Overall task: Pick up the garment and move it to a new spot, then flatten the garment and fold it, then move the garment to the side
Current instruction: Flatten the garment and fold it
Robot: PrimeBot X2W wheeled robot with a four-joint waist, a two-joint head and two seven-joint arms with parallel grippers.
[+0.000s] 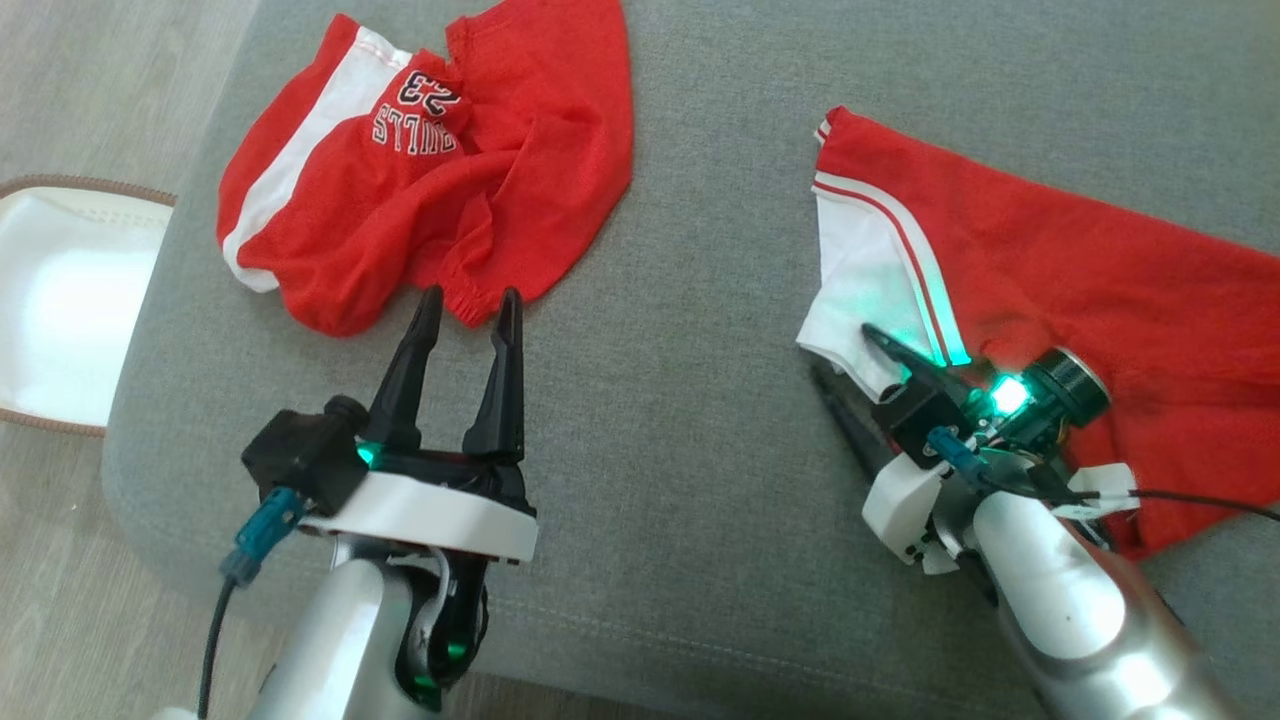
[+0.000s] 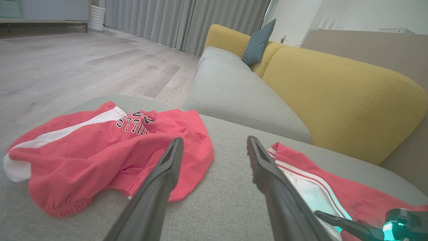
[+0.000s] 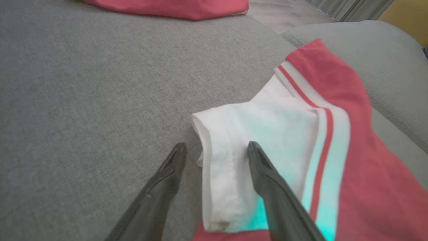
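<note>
At the lower right of the head view the right gripper [image 1: 842,350] lies low on the grey cushion [image 1: 680,300], at the white corner of the red garment [image 1: 1050,270], which is spread across the right half of the frame. In the right wrist view, this gripper [image 3: 216,145] has its two dark fingers spread. The folded white edge of the garment [image 3: 354,110] lies in the gap, one finger on bare cushion at lower centre and the other over the white cloth. The cloth is straddled, not yet pinched. At the lower left of the head view the left gripper [image 1: 472,295] is also spread wide with nothing between its fingers. Its tips reach the elastic hem of the crumpled red shorts [image 1: 450,200] at upper left, though I cannot tell whether they touch it. In the left wrist view that gripper [image 2: 214,140] points between the shorts [image 2: 83,160] and the garment [image 2: 351,197].
</note>
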